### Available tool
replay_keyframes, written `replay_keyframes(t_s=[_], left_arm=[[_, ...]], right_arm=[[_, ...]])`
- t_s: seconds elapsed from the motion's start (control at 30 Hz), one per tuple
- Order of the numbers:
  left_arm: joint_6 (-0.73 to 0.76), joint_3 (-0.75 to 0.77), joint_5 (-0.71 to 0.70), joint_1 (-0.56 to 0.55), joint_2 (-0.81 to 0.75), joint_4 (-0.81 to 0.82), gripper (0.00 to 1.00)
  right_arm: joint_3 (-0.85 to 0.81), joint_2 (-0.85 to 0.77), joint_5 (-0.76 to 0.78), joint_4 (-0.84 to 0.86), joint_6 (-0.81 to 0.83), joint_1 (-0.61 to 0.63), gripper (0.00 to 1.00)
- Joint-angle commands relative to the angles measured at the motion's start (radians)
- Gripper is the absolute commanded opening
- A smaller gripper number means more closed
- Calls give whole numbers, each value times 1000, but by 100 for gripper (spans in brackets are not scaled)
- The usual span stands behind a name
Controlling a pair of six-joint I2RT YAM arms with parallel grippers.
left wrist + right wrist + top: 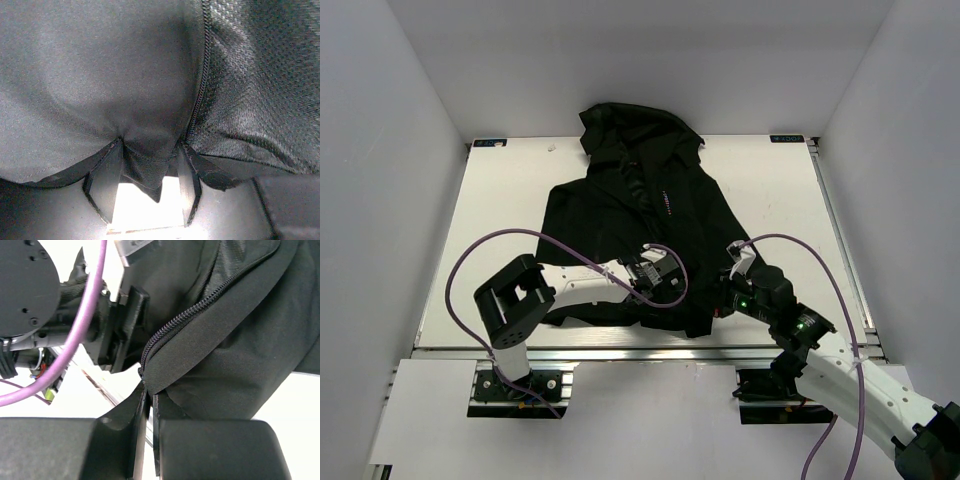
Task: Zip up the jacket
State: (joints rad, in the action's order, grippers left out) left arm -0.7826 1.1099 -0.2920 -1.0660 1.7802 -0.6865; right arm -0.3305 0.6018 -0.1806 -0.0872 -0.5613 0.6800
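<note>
The black hooded jacket [620, 210] lies flat on the white table [500, 220], hood at the far end and front open. My left gripper [660, 278] is at the middle of the near hem. In the left wrist view it [150, 150] is part open around a fold of jacket fabric [145, 165] just left of the zipper teeth [200, 90]. My right gripper [725, 300] is at the hem's right side. In the right wrist view it [149, 395] is shut on the bottom end of the other zipper edge [190, 315], which is lifted off the table.
White walls [380, 200] enclose the table on three sides. A metal rail [650, 352] runs along the near edge. Purple cables [460, 270] loop over both arms. The left arm's wrist [120, 325] is close beside the right gripper.
</note>
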Motion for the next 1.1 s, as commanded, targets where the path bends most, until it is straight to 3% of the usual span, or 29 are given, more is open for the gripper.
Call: replay_keyframes(t_s=[0.0,0.37,0.53,0.63,0.8,0.97,1.07], left_arm=[[-7,5,-75,0,-4,-90,56],[-7,28,-101,15,-80,-143,59],[8,19,-76,17,-96,-128,41],[9,27,-61,18,-90,-125,38],[16,36,-59,18,-107,-120,40],[28,48,-68,21,-137,-131,51],[32,44,-65,31,-146,-131,48]], right_arm=[[-5,-2,43,-16,31,-5,0],[-15,10,73,-43,38,-5,0],[-15,26,66,-36,40,-5,0],[-10,32,55,-26,38,-5,0],[-10,44,46,-20,41,-5,0],[-12,55,44,-23,43,-5,0],[-16,55,44,-23,44,-5,0]])
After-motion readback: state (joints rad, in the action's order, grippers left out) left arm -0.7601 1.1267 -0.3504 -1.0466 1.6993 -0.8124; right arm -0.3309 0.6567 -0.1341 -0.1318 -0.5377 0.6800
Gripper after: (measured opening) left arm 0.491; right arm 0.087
